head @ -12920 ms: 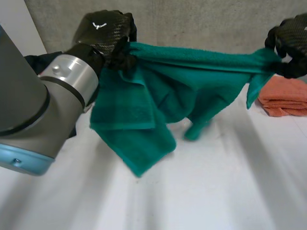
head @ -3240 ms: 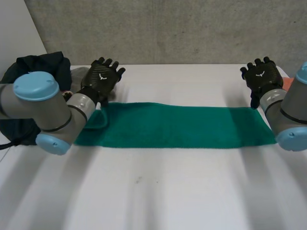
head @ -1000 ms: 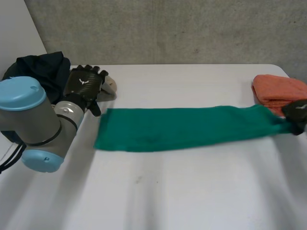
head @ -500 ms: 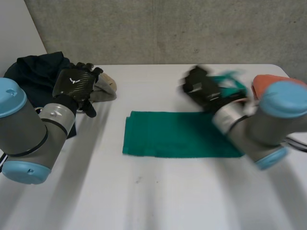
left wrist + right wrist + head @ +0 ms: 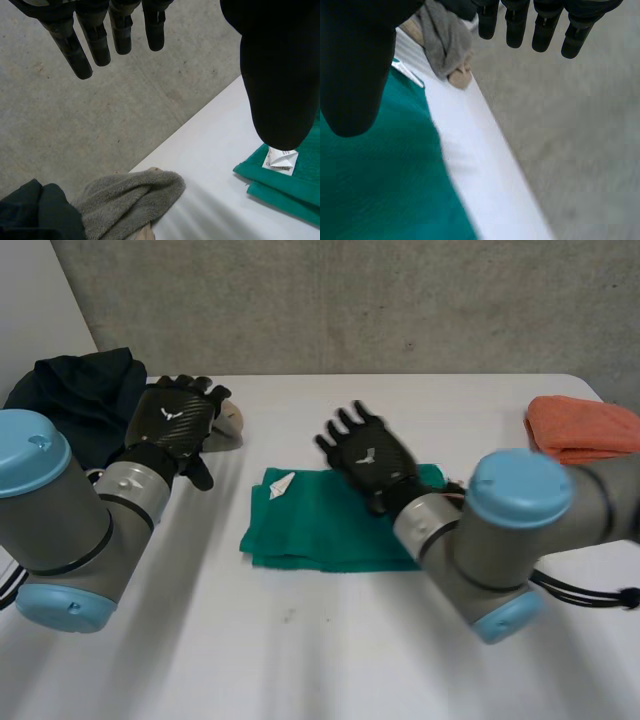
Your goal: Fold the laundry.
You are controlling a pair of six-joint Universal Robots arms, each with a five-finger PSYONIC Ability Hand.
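Note:
A green towel (image 5: 310, 532) lies folded in the middle of the white table (image 5: 330, 650), a white label (image 5: 281, 485) showing at its far left corner. My right hand (image 5: 367, 457) hovers over the towel's far edge, open with fingers spread and nothing held; its thumb (image 5: 355, 65) hangs above the green towel (image 5: 380, 185). My left hand (image 5: 178, 418) is open too, off the towel's left end. Its straight fingers (image 5: 95, 35) are above a grey cloth (image 5: 130, 195), with the thumb (image 5: 277, 75) over the bare table left of the towel.
The crumpled grey cloth (image 5: 228, 420) lies by my left hand, beside a dark pile of clothes (image 5: 75, 390) at the far left. A folded orange towel (image 5: 585, 428) sits at the far right. A concrete wall runs behind the table.
My right hand swept the towel's right end over to the left, halving its length, then let go and opened. The left hand has come down and opened too.

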